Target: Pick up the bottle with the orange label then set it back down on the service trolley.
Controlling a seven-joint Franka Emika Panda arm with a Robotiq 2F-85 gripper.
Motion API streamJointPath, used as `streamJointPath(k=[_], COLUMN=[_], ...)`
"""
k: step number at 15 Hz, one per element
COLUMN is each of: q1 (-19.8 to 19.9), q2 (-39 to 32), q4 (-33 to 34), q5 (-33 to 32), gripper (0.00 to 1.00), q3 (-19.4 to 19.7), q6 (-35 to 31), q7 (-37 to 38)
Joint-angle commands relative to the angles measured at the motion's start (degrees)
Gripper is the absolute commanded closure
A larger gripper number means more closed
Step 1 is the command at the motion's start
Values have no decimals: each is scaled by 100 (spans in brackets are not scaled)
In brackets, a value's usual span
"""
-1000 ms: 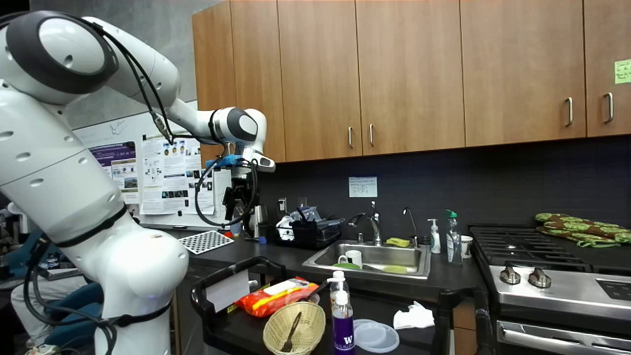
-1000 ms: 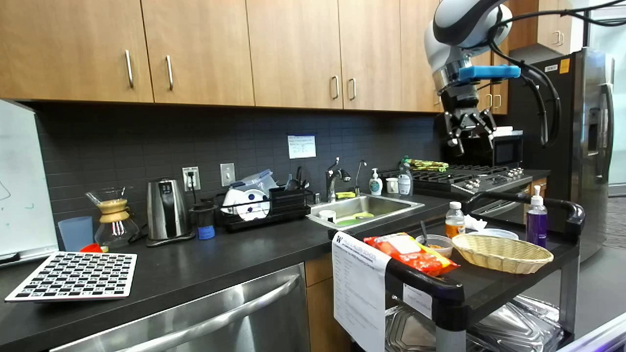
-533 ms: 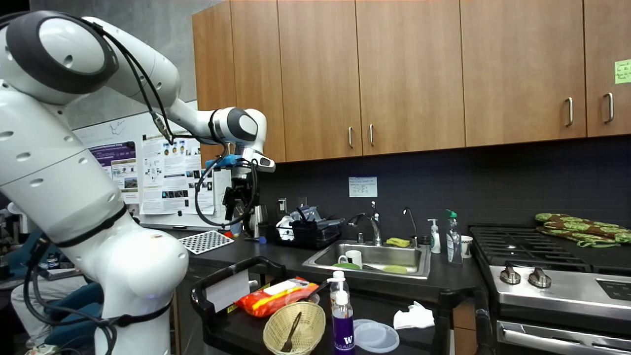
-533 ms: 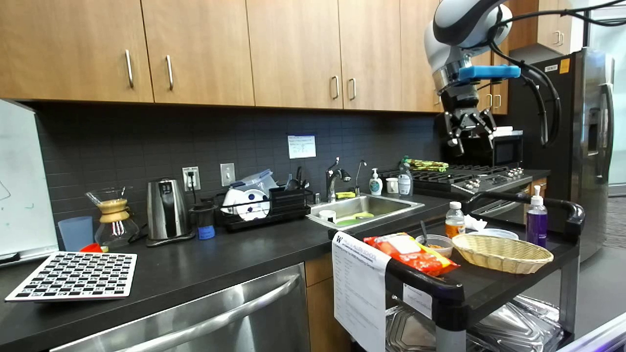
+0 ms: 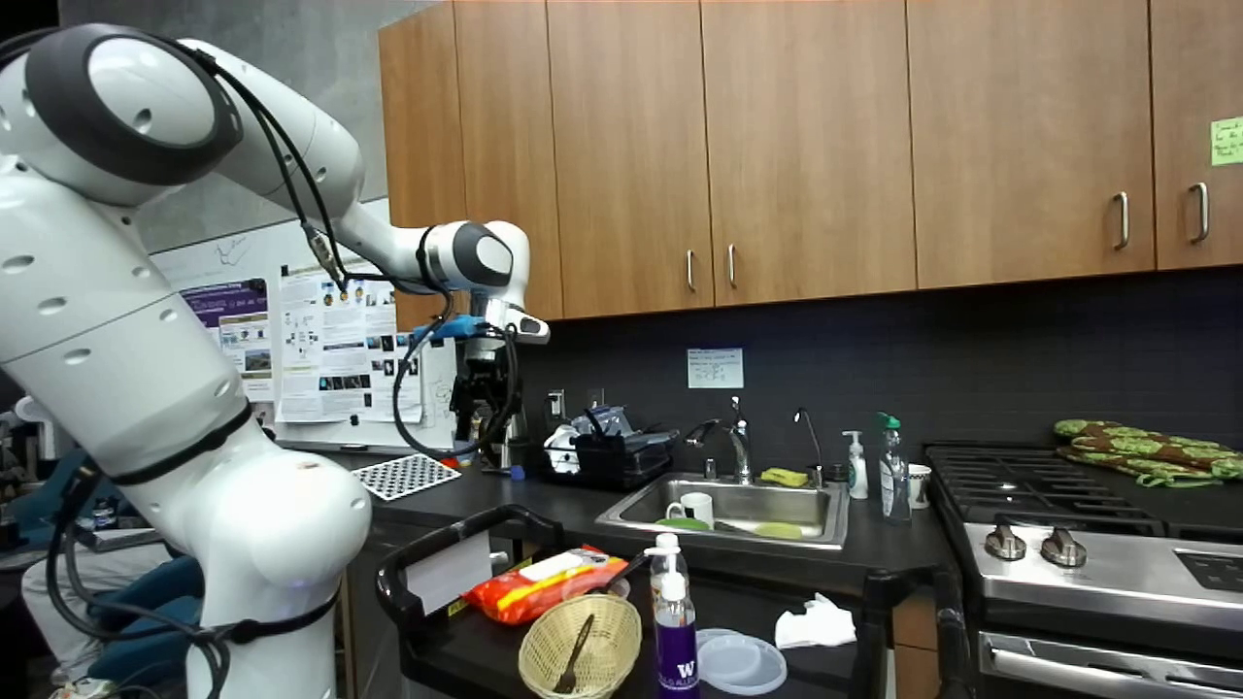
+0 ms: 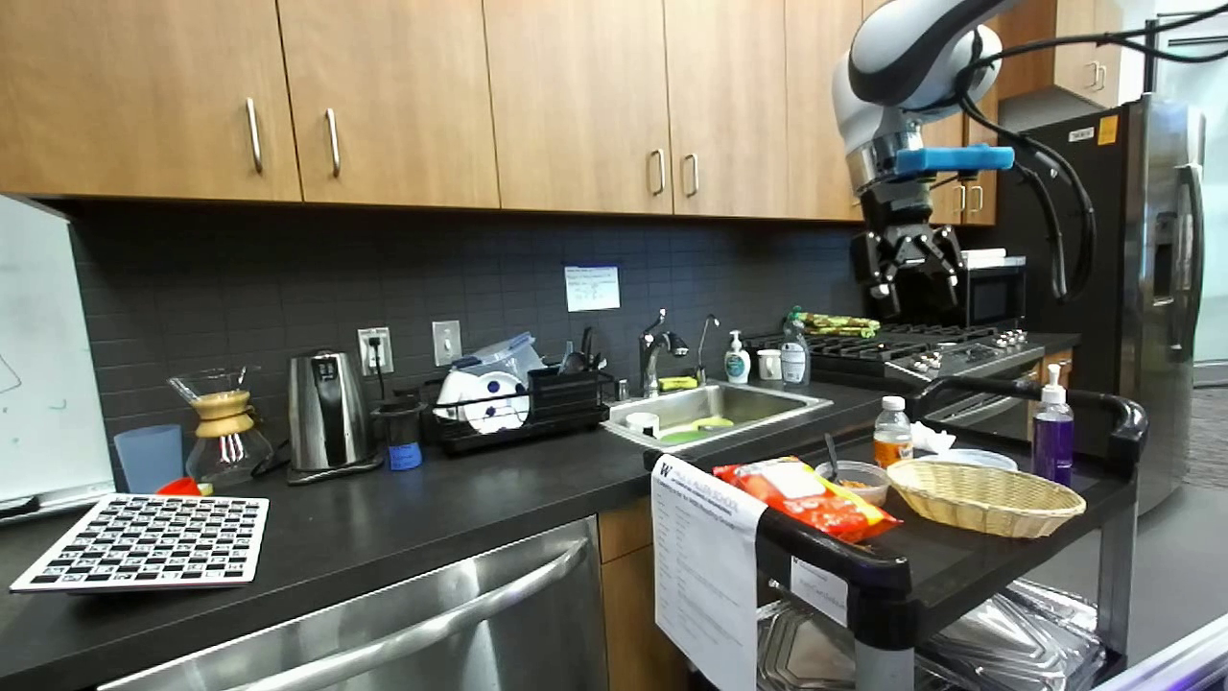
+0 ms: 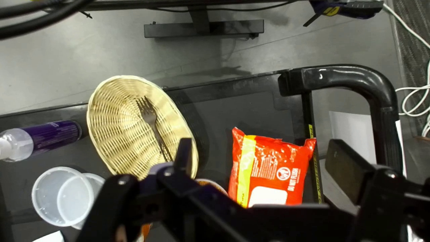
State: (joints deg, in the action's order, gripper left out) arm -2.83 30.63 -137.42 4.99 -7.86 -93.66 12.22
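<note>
The bottle with the orange label (image 6: 892,437) stands upright on the service trolley (image 6: 945,547), with a white cap and clear shoulders. In an exterior view, the bottle (image 5: 670,544) is partly hidden behind the purple pump bottle. In the wrist view only a bit of orange shows under the left finger, probably its label. My gripper (image 6: 916,299) hangs well above the trolley's black top, touching nothing. In the wrist view the gripper (image 7: 265,159) is open and empty, its fingers wide apart, with the red packet seen far below between them.
On the trolley are a wicker basket (image 6: 998,518) with a dark fork, a red packet (image 6: 806,489), a small tub (image 6: 875,494) with a utensil, a purple pump bottle (image 6: 1052,441), a lid (image 6: 969,459) and a white tissue (image 6: 929,439). Raised handles (image 7: 352,75) bound the ends.
My gripper has moved down a little and shifted slightly, rightward in one exterior view and leftward in the other. The bottle and the other things on the trolley have not moved.
</note>
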Motion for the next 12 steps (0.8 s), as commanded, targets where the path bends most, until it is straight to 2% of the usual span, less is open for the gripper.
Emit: streamJointPath(k=[1, 8, 12], q1=[62, 394, 549], q2=[-262, -922, -1377], q4=[-76, 68, 149], q5=[-214, -874, -983], gripper=[0, 0, 0], q3=[137, 725, 1016], q6=[-584, -1566, -2108], q7=[-245, -973, -1381])
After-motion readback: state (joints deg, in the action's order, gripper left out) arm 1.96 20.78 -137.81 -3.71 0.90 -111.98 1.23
